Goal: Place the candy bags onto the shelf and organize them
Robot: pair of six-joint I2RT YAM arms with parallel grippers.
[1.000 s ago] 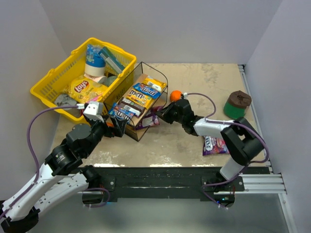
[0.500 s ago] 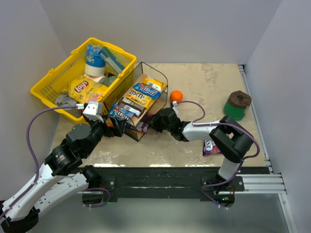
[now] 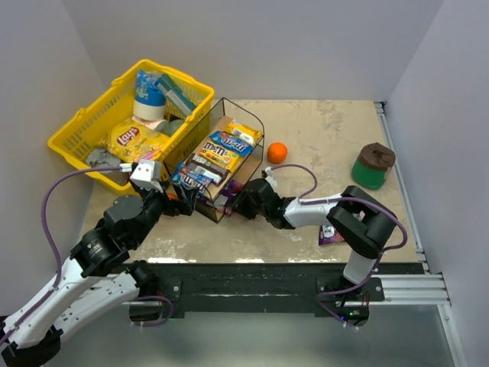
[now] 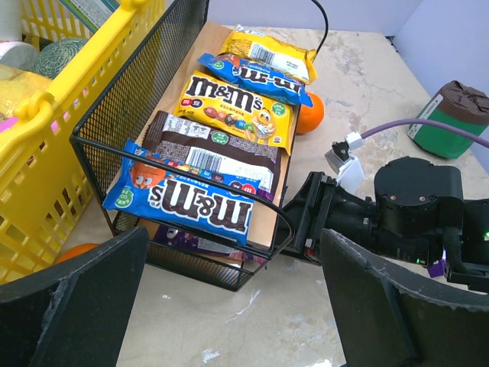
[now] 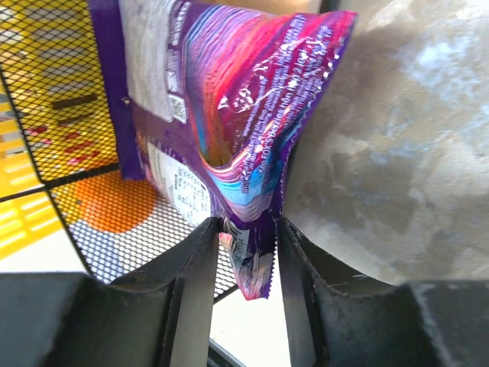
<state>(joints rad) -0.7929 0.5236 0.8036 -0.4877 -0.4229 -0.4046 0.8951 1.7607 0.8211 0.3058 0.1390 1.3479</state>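
The shelf point(image 3: 221, 124) holds several candy bags point(image 3: 218, 149) in a row on its top board: blue point(image 4: 183, 199), brown point(image 4: 218, 153) and yellow point(image 4: 233, 107) among them. A purple candy bag point(image 5: 244, 115) lies in the lower tier, its near end sticking out between my right gripper's point(image 5: 244, 229) parted fingers point(image 5: 195, 267). That right gripper point(image 3: 238, 200) stands at the shelf's front right corner. My left gripper point(image 4: 229, 306) hangs wide open and empty just in front of the shelf point(image 4: 130, 84). Another purple candy bag point(image 3: 330, 232) lies on the table by the right arm.
A yellow basket point(image 3: 76, 130) with a Lay's bag point(image 3: 134, 140) and other goods stands left of the shelf. One orange point(image 3: 276, 152) lies right of the shelf, another point(image 4: 72, 251) by its front left corner. A green container with a brown lid point(image 3: 373, 164) is at the far right.
My right arm has reached left, pushing the purple bag deeper into the lower tier. Its jaws have parted from a tight grip. The left arm has not moved.
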